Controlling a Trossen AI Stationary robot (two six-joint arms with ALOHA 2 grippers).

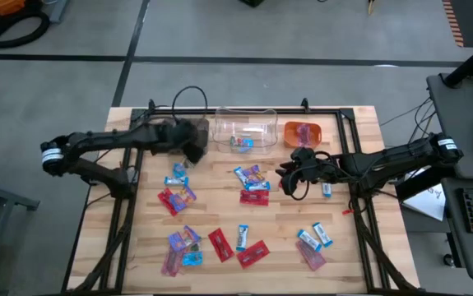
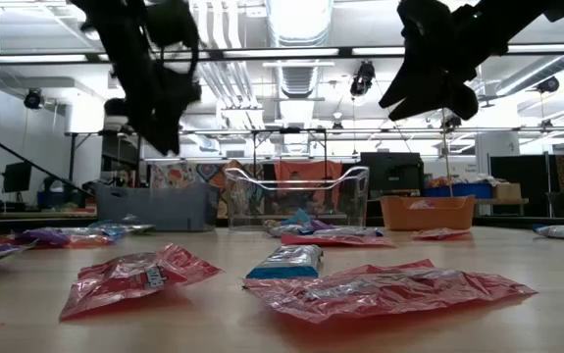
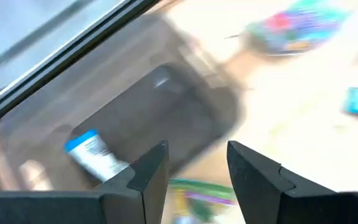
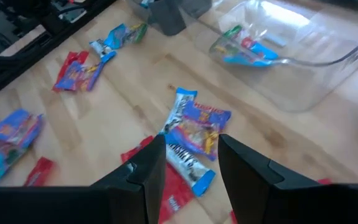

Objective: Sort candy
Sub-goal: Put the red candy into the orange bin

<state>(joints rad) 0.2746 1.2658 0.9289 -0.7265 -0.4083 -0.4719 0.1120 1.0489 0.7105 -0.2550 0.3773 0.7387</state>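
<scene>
Overhead, the left gripper (image 1: pixel 193 148) hangs above the table's far-left part, over the brown bin (image 3: pixel 160 118), w/ its fingers (image 3: pixel 147 171) spread a little and nothing between them. Its wrist view shows one blue-and-white sweet (image 3: pixel 94 152) lying inside that bin.

The right gripper (image 1: pixel 289 174) hovers right of centre, just beside a small cluster of candy (image 4: pixel 191 134), fingers also apart and empty; two blue-and-white pieces and a purple multicolour one lie together with a red one there.

The clear bin (image 1: pixel 244 130) at the far-centre edge holds one wrapped piece (image 4: pixel 244 50). The orange bin (image 1: pixel 303 132) sits just right of it w/ something reddish inside.

The remaining candy is scattered on the wooden table (image 1: pixel 359 123): red, blue-and-white and purple pieces in loose groups at left, near-left, near-centre and near-right.
</scene>
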